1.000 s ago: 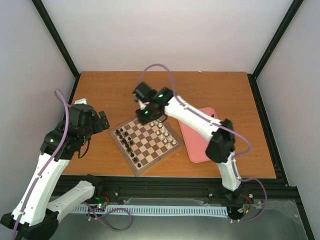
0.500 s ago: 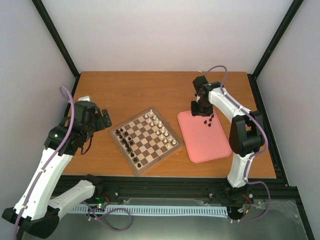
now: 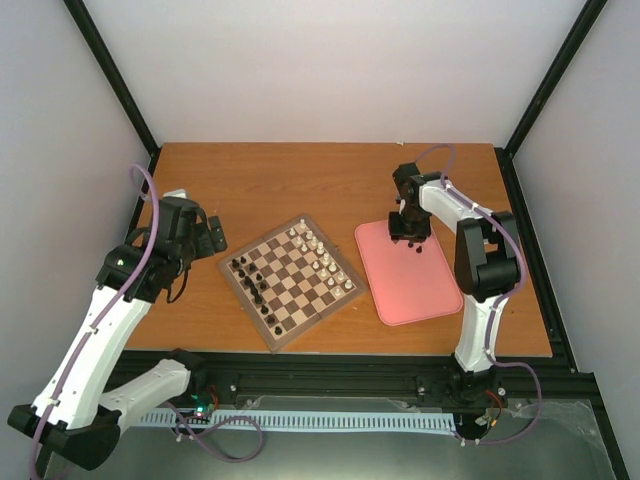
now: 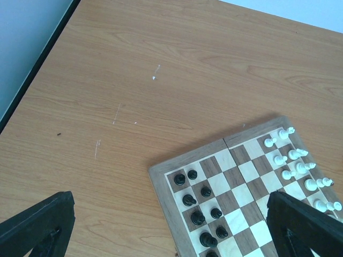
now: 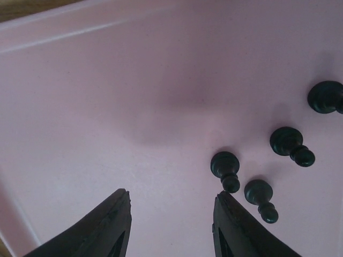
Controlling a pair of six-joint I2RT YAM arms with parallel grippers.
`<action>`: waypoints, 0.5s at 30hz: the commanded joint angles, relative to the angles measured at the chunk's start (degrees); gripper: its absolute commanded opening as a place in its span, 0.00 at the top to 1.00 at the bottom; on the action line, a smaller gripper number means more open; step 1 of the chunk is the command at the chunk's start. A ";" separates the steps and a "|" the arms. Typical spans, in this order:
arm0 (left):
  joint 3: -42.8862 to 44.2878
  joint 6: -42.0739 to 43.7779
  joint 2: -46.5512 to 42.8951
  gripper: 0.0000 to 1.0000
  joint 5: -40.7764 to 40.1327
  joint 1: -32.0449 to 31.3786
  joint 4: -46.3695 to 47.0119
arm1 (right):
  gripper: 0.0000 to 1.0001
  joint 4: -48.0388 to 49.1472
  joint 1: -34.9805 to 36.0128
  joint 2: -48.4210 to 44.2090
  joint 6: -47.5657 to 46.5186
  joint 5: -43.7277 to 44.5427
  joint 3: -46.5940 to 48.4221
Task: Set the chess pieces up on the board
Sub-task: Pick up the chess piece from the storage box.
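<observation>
While the left hand point(image 3: 207, 236) hangs over the bare table point(image 3: 250, 185) just left of the board point(image 3: 300, 285), its fingers point(image 4: 37, 225) stand wide apart with nothing between them. On the board, the black chess pieces point(image 3: 255, 288) stand in two loose rows along the near-left side, and white pieces point(image 3: 322, 256) line the opposite side. Just right of the board lies a pink tray point(image 3: 420, 290). Over the tray's far end the right hand point(image 5: 171, 225) hovers low, spread open and empty. Four loose black pieces point(image 5: 225, 167) sit on the tray just beside one finger point(image 5: 236, 230), none of them touched.
</observation>
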 commanded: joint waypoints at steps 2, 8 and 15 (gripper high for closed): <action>0.54 0.66 0.27 0.00 0.22 -0.33 1.72 | 0.57 2.13 -0.80 0.82 -1.30 1.26 -1.08; 0.16 0.38 0.44 0.00 0.51 -0.28 2.06 | 0.57 2.42 -0.75 -0.03 -1.82 3.41 -1.46; -0.24 0.20 0.95 0.00 0.95 -0.29 2.81 | 0.57 2.09 -3.27 0.24 -2.35 3.78 -1.30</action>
